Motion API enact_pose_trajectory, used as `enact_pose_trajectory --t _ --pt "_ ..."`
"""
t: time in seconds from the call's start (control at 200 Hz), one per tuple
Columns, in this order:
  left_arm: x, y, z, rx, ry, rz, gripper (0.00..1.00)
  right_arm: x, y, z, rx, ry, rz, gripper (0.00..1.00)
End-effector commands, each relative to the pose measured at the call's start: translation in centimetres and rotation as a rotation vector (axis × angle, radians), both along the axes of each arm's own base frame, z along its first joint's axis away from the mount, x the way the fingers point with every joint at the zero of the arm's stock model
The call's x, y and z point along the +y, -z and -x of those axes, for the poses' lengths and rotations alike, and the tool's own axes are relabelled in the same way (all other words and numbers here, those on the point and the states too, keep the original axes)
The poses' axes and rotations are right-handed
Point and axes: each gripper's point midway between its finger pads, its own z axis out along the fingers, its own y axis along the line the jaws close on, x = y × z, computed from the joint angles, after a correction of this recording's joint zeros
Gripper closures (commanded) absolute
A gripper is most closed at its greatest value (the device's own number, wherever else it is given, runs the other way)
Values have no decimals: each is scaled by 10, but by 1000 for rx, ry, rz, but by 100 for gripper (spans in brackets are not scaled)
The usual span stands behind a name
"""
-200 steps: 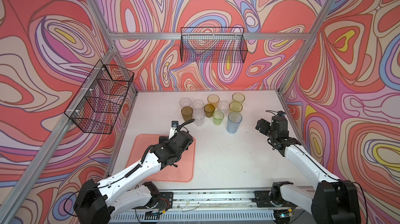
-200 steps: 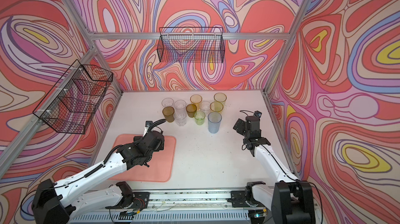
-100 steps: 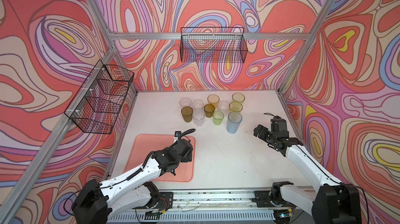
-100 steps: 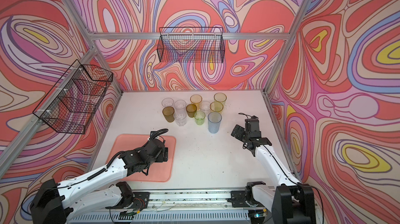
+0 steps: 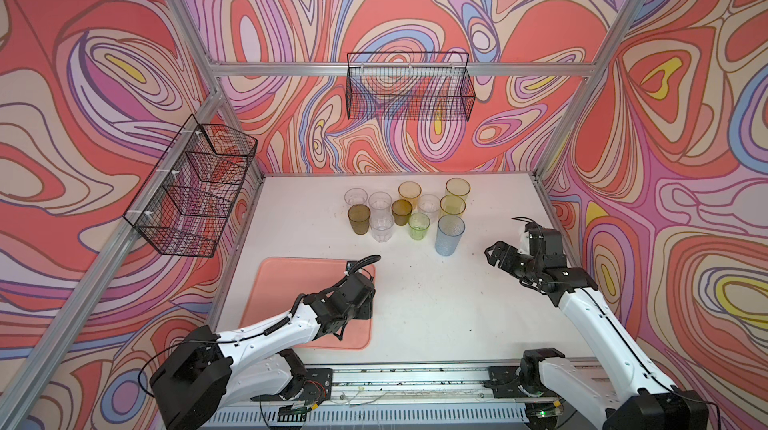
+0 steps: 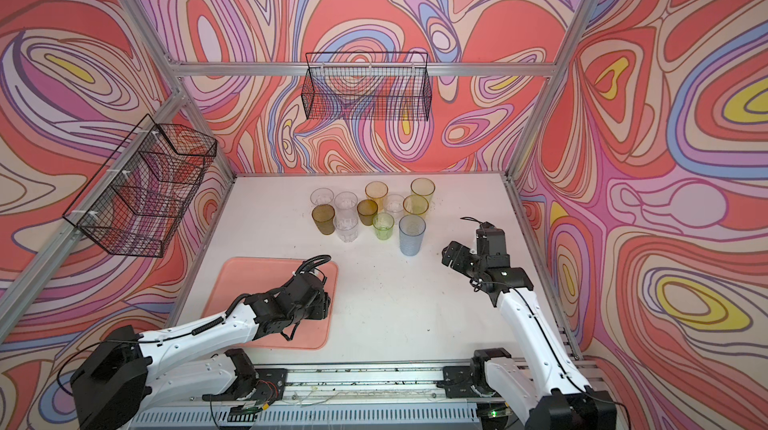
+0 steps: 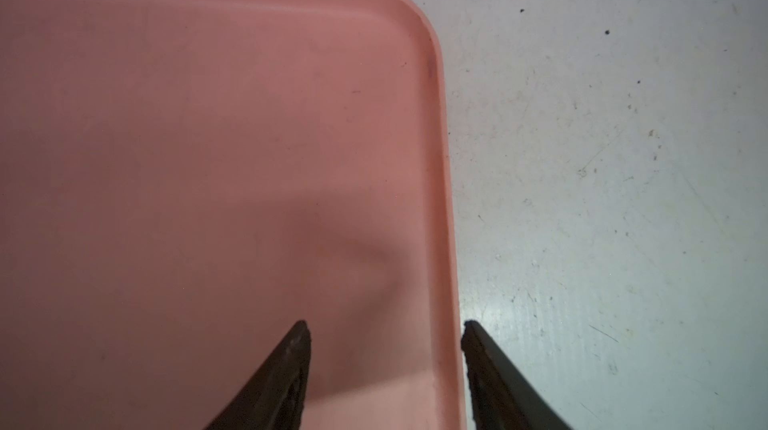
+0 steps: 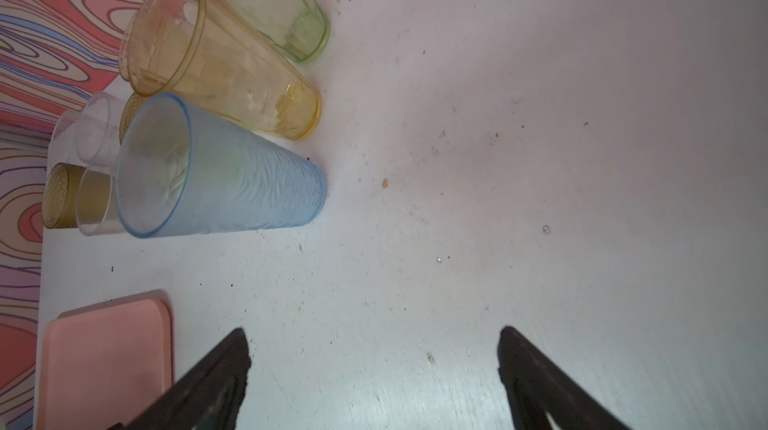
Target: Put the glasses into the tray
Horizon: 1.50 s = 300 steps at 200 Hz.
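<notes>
glasses (image 5: 402,211): eleven tumblers, all upright in one tight bunch on the white tabletop (image 5: 436,303), back toward the far wall. None of them are in the tray.
colours: four clear, two brownish, one orange, two taller yellow, a green tumbler (image 5: 418,226), and a tall pale blue tumbler (image 5: 449,235) at the bunch's front right corner.
tray (image 5: 286,286): salmon pink, lying flat on the front left part of the tabletop, well apart from the bunch.
left pincer (image 7: 385,330): closing, jaws partway apart, grasping nothing. In the left wrist view one finger (image 7: 286,369) sits over the tray floor and the other over bare tabletop, so the tray's right rim runs between them. Can't tell if either one touches it.
left arm: in both top views its wrist hangs over the tray's right edge and pretty much hides the pincer.
right pincer (image 5: 496,252): wide open and empty, hovering over bare tabletop near the pale blue tumbler, on its right, not touching it.
wire baskets (image 5: 409,87): two black ones, hung on the back wall and the left wall.
</notes>
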Motion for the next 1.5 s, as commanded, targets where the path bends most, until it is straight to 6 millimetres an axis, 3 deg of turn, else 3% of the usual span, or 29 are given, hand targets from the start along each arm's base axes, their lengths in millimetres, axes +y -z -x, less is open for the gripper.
enact_pose_trajectory --t 0.0,0.285,0.31,0.756,1.172,1.302,1.497 --pt "-13 4 -2 10 3 53 46 15 5 21 39 -55 -74 5" --pt "-33 24 5 56 47 27 58 15 7 34 42 -43 -84 5" --pt "-45 13 -2 38 55 48 59 14 8 34 45 -42 -84 4" --pt "-102 8 -14 14 144 99 58 16 1 34 60 -41 -98 5" --pt "-180 -5 -25 10 284 166 59 16 2 37 81 -15 -120 5" --pt "-174 -11 -25 4 266 157 56 22 4 37 99 -33 -150 11" --pt "-128 -36 -24 -79 174 85 38 31 7 41 126 -72 -190 15"
